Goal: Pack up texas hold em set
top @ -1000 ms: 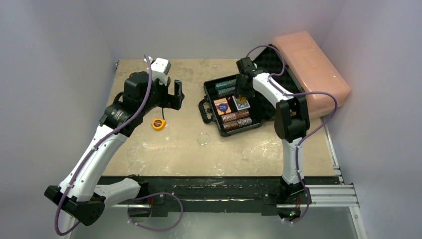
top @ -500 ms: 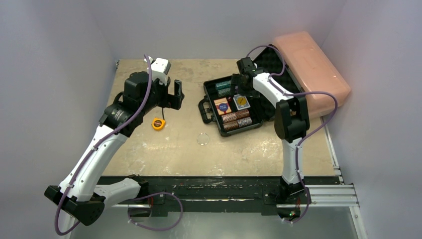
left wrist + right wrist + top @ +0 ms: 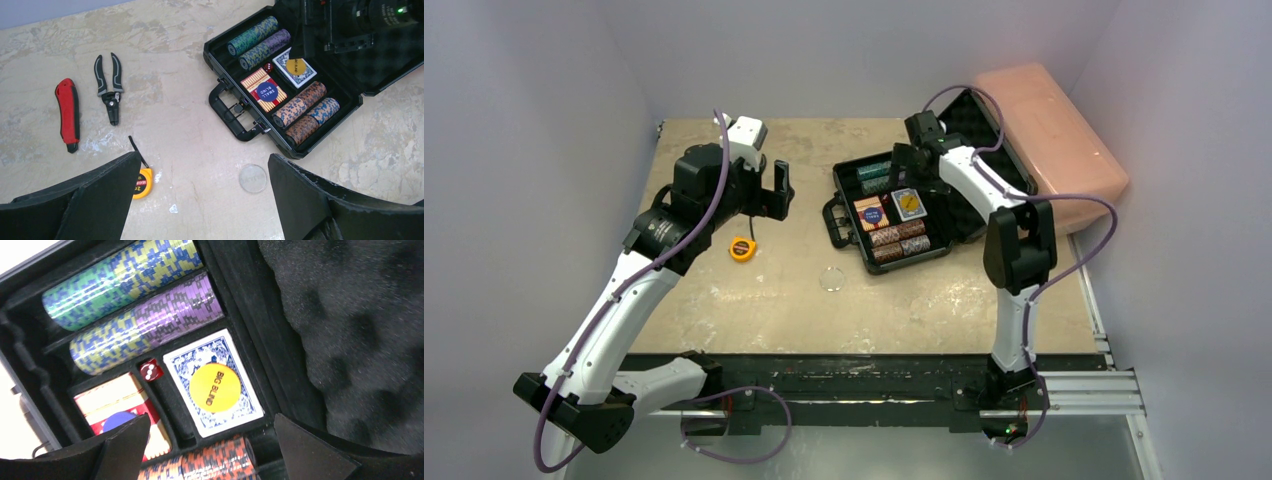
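The black briefcase (image 3: 837,222) lies open right of centre, with its foam lid (image 3: 360,330) leaning back. It holds green and purple chip stacks (image 3: 252,36), orange chip stacks (image 3: 300,105) and a red die (image 3: 150,370). A red deck with a blue button (image 3: 263,90) and a blue deck (image 3: 240,412) under a yellow "BIG BLIND" button (image 3: 215,387) also lie inside. A clear round button (image 3: 252,178) lies on the table in front of the case. My right gripper (image 3: 210,416) hovers open and empty over the blue deck. My left gripper (image 3: 203,155) is open and empty, held high left of the case.
A large pink plastic box (image 3: 1049,130) stands behind the lid at the back right. Pliers (image 3: 109,85) and a red-handled knife (image 3: 67,112) lie at the left. A yellow tape measure (image 3: 141,181) lies near the clear button. Walls close in the sides and back.
My right gripper has opened over the blue deck, and the yellow button lies uncovered on it. The left arm has not moved.
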You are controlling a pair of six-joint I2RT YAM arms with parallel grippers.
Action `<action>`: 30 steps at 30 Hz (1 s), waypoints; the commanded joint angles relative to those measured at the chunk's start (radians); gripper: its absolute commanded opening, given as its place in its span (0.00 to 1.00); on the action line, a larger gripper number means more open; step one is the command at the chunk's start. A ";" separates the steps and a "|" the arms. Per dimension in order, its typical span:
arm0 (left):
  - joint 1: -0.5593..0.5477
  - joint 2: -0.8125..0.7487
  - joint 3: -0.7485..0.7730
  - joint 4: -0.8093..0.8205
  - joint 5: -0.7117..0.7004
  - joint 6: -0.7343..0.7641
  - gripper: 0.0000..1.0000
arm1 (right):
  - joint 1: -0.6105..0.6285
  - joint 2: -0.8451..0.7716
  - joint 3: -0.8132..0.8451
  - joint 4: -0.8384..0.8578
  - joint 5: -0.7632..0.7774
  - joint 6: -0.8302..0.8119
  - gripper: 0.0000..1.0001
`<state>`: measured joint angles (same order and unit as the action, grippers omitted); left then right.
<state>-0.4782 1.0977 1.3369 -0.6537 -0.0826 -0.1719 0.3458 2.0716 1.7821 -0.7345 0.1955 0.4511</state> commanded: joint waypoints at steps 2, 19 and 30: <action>0.003 -0.001 0.033 0.020 0.009 0.011 1.00 | 0.009 -0.126 -0.038 0.035 -0.006 -0.011 0.99; 0.003 -0.007 0.033 0.017 -0.012 0.009 1.00 | 0.248 -0.252 -0.113 0.011 -0.043 -0.063 0.99; 0.004 -0.060 0.014 0.018 -0.253 -0.042 1.00 | 0.399 -0.264 -0.146 0.028 -0.095 -0.073 0.99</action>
<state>-0.4782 1.0843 1.3369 -0.6559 -0.2066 -0.1829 0.7120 1.8671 1.6585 -0.7227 0.1303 0.3973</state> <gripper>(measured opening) 0.998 0.987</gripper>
